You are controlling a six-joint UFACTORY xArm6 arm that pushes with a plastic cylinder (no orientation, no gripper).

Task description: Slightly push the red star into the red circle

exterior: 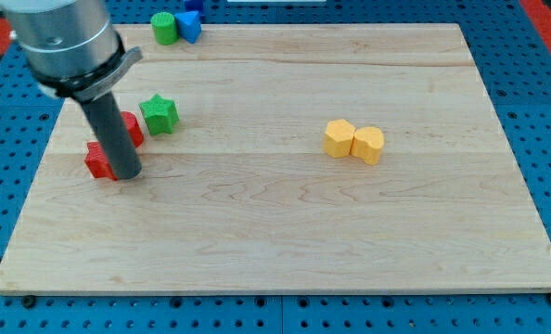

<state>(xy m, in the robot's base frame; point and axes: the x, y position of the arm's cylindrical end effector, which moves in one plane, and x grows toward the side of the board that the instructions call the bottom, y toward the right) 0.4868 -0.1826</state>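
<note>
Two red blocks (97, 160), a green star (159, 113), a green cylinder (164, 28), a blue block (191, 25) and two yellow blocks (354, 140) dot a pale, wood-grained board (285, 232).

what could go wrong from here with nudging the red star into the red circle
1. My tip already sits against the red star, which looks nearly touching the red circle; a strong push could shove both onward.
2. The green star lies just beside the red circle on the view's right, so it may get bumped.
3. The rod hides the contact, so alignment is hard to judge.
</note>
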